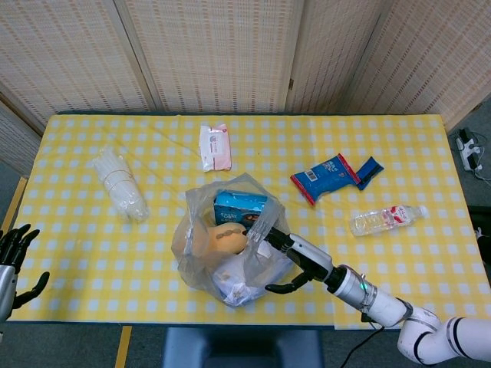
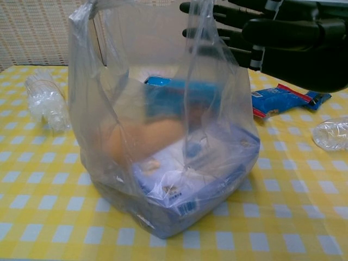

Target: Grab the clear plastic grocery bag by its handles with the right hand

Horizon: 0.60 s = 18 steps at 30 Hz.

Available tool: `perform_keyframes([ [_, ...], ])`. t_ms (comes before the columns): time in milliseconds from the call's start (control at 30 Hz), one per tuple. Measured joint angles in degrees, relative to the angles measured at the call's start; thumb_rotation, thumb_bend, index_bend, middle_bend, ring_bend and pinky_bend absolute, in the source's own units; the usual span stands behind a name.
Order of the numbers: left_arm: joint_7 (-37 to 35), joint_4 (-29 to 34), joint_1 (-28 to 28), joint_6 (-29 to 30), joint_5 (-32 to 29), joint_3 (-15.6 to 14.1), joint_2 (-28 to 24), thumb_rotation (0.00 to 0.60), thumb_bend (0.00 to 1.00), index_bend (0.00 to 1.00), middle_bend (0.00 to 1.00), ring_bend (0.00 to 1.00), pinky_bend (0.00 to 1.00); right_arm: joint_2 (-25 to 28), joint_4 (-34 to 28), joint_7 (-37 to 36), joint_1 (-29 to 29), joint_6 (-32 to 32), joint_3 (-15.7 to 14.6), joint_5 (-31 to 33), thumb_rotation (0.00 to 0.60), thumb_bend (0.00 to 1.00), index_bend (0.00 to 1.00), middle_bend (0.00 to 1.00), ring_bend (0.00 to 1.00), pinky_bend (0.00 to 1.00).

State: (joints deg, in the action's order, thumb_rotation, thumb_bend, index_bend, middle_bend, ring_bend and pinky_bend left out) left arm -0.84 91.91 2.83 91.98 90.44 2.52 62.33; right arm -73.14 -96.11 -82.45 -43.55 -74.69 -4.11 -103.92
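The clear plastic grocery bag (image 1: 230,249) (image 2: 163,141) stands near the table's front edge, holding a blue box, an orange-tan item and white packets. Its two handles (image 2: 209,16) stick up at the top in the chest view. My right hand (image 1: 295,262) (image 2: 283,35) is black, with fingers spread. Its fingertips reach leftward against the bag's right handle, some showing behind the plastic. Nothing is closed in it. My left hand (image 1: 14,257) hangs open off the table's left front corner.
A stack of clear cups (image 1: 119,184) lies at the left. A pink wipes pack (image 1: 215,146) lies behind the bag. Blue snack packets (image 1: 334,175) and a water bottle (image 1: 387,218) lie to the right on the yellow checked table (image 1: 92,253).
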Motion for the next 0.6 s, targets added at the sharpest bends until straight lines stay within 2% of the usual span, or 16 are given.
perform_keyframes([
  [200, -0.20, 0.08, -0.15, 0.25, 0.08, -0.02, -0.12, 0.600, 0.36, 0.15, 0.12, 0.11, 0.07, -2.33, 2.40, -1.25, -1.21, 0.63, 0.93, 0.47, 0.600, 0.28, 0.00, 0.01, 0.08, 0.00],
  [433, -0.68, -0.01, -0.09, 0.08, -0.06, 0.06, -0.20, 0.600, 0.36, 0.15, 0.12, 0.11, 0.07, -3.27, 2.42, -0.84, -2.46, 2.62, 1.40, 1.42, 0.600, 0.27, 0.00, 0.01, 0.08, 0.00],
  [600, -1.00, 0.03, -0.14, 0.28, -0.18, 0.22, -0.08, 0.600, 0.36, 0.11, 0.12, 0.11, 0.07, -3.66, 2.39, -0.86, -3.82, 5.03, 1.79, 2.38, 0.600, 0.26, 0.00, 0.01, 0.08, 0.00],
])
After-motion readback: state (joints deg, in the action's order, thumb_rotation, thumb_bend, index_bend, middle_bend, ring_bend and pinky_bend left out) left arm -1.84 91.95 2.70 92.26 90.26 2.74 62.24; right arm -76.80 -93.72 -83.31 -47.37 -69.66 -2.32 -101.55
